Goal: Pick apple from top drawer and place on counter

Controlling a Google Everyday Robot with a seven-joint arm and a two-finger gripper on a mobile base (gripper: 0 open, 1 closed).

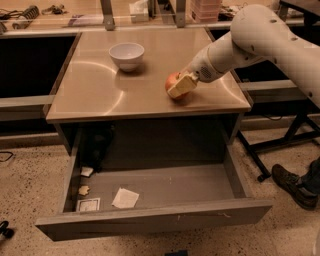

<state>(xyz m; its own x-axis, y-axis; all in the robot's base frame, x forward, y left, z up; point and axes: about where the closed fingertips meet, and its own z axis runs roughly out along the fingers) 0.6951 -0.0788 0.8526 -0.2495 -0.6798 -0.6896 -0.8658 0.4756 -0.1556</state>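
Observation:
The apple (pixel 171 81), red with yellowish patches, is at the right side of the shiny tan counter (pixel 100 90), low enough to touch it or nearly so. My gripper (pixel 176 86) reaches in from the upper right on the white arm and is opening at the apple; one tan finger (pixel 182 85) covers its front. The top drawer (pixel 175 187) stands pulled fully open below the counter, its grey front panel (pixel 150 220) toward the camera. No apple lies in the drawer.
A white bowl (pixel 126 54) sits at the counter's back middle. Paper scraps (pixel 125 198) and a small packet (pixel 88 204) lie at the drawer's left front. A person's shoe (pixel 290 185) and a black stand leg (pixel 280 142) are on the floor at right. A cluttered bench (pixel 75 15) runs behind.

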